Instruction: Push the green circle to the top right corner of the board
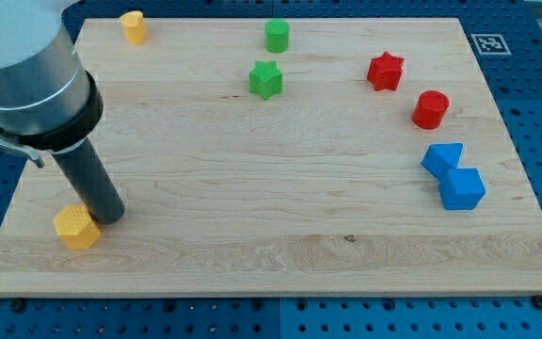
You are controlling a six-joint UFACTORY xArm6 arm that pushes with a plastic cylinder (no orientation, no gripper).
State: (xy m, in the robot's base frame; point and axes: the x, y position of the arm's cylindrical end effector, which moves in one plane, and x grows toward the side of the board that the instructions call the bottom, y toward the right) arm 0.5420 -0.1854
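Observation:
The green circle (277,36) stands near the board's top edge, a little right of centre. A green star (265,79) lies just below it. My tip (110,217) rests on the board at the view's lower left, far from the green circle. The tip is right next to a yellow block (76,227), at its upper right side. The board's top right corner (450,28) holds no block.
A second yellow block (134,26) sits at the top left. A red star (385,71) and a red circle (431,109) lie at the right. Two blue blocks (442,158) (461,188) touch each other below them. The arm's grey body (26,71) covers the upper left.

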